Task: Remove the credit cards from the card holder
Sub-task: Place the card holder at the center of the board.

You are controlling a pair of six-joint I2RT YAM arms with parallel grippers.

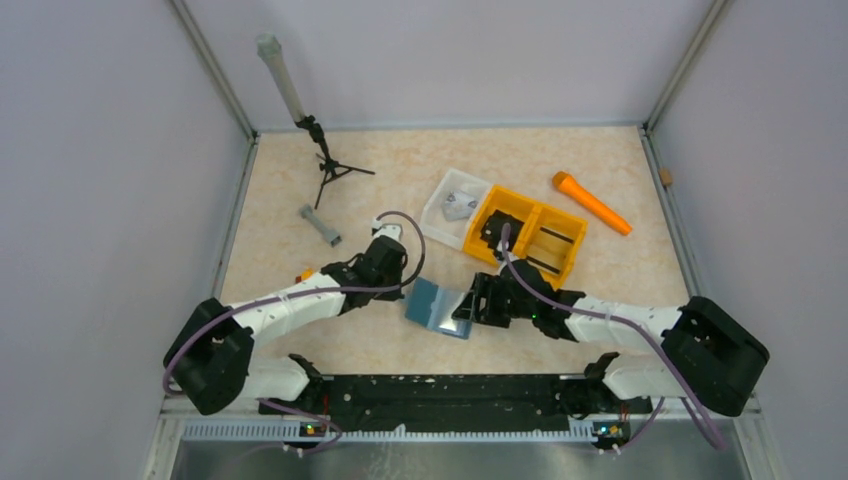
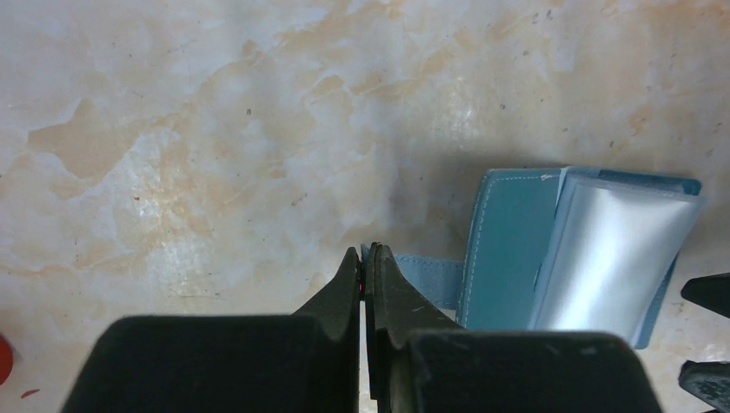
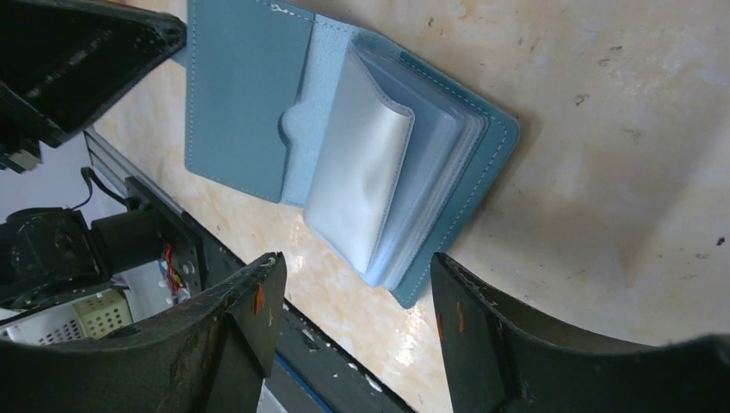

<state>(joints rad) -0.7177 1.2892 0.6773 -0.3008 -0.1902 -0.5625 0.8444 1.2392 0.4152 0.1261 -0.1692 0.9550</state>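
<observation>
The teal-blue card holder [image 1: 437,306] lies open on the table between my two grippers. Its inside cover [image 3: 241,95] lies flat, and a stack of clear sleeves [image 3: 361,163] fans up, shining silvery white. The credit cards are hidden; I cannot make them out inside the sleeves. My left gripper [image 2: 365,258] is shut on the holder's thin blue strap [image 2: 435,280] at its left side. My right gripper [image 3: 355,284] stands open just off the holder's right corner [image 3: 413,292], with nothing between its fingers.
An orange divided bin [image 1: 530,235] and a white tray [image 1: 455,205] sit behind the right arm. An orange stick [image 1: 592,203] lies at back right. A small tripod [image 1: 325,165] and a grey cylinder [image 1: 320,225] stand at back left. The black base rail [image 1: 450,395] runs along the near edge.
</observation>
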